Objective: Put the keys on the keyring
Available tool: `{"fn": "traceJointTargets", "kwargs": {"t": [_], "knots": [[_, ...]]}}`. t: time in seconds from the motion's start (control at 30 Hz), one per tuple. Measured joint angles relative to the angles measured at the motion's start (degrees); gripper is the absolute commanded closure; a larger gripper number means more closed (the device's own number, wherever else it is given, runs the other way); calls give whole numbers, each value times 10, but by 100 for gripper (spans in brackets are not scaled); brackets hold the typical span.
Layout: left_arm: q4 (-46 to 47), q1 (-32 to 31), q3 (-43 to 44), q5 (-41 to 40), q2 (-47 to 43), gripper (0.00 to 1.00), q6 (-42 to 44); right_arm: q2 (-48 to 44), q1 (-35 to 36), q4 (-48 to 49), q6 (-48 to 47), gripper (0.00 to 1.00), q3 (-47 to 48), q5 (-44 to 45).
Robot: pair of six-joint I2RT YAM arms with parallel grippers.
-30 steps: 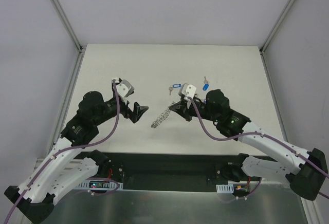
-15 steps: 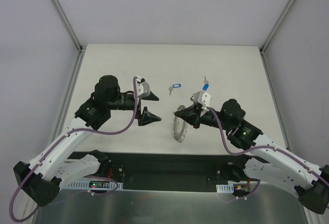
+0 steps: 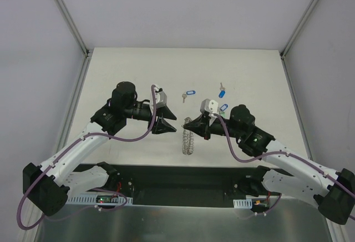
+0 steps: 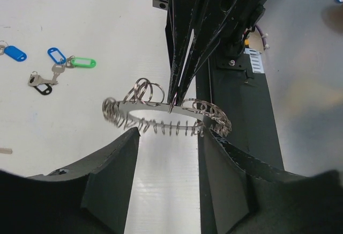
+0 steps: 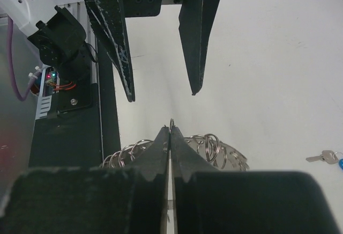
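White table (image 3: 138,70) between plain grey walls (image 3: 183,9)

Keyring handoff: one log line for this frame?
right gripper: jaws shut on keyring, lifted | left gripper: jaws open, facing keyring, no contact | keys: loose on table

My right fingers (image 5: 153,159) hide the ring's (image 5: 213,144) near rim; my left wrist view's edge cuts a blue key (image 4: 14,53).
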Motion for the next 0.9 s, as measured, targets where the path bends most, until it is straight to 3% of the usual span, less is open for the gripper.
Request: {"fn": "traceJointTargets", "kwargs": {"t": [0.9], "knots": [[56,-17,-24,-13,9,73,-28,32,6,43,25,99,0,-27]]}}
